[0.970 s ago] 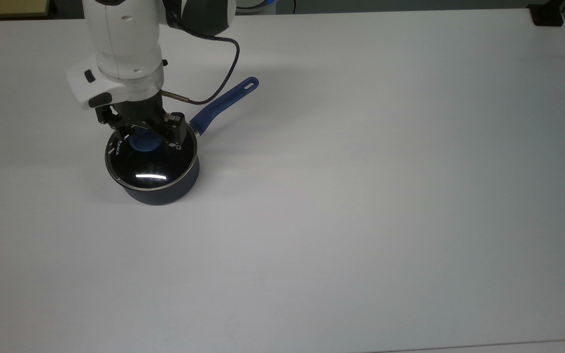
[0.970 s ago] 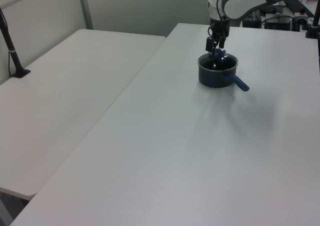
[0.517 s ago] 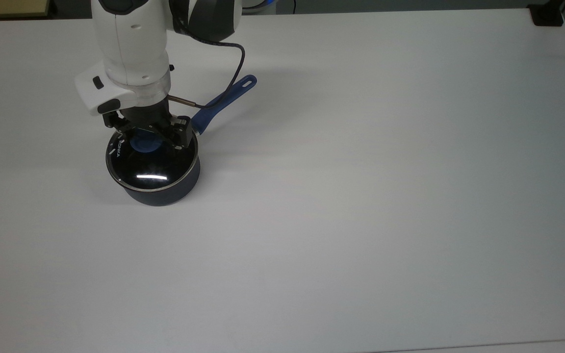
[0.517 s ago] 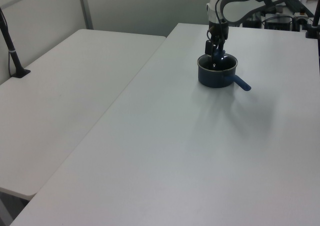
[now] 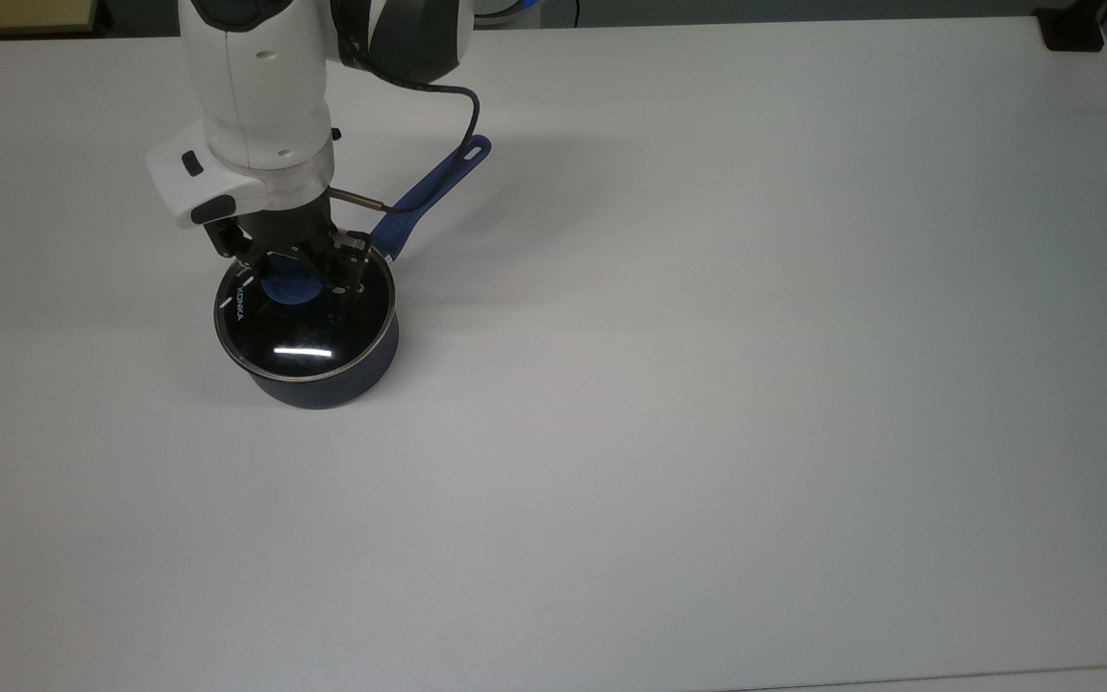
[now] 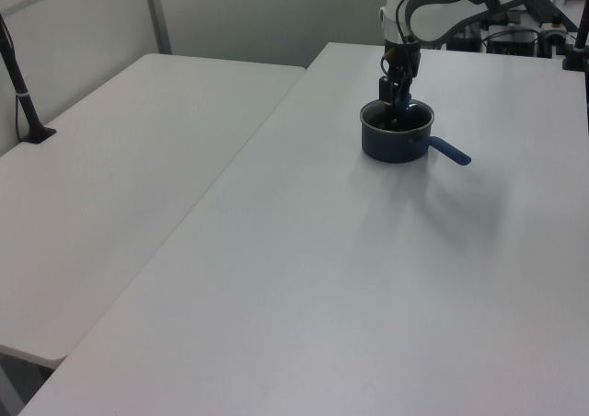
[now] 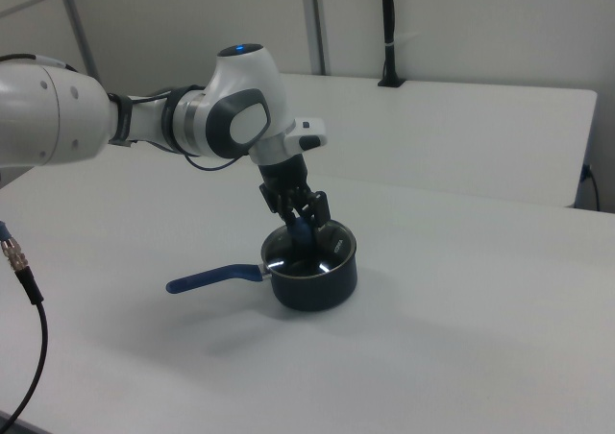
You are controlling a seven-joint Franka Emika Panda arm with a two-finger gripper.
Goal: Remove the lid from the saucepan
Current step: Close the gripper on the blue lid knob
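You're bringing the tool (image 5: 292, 272) down over the blue knob (image 5: 286, 289), fingers spread either side, nothing gripped yet. The lid (image 5: 305, 326) is sitting flat on the saucepan (image 7: 313, 273), out on the white counter (image 5: 707, 384). Clamping and lifting are what's left.

I work in a lab — bare white tables (image 6: 138, 158), grey partition walls (image 7: 461, 31), a clamped black pole (image 7: 388, 31) at twelve o'clock.
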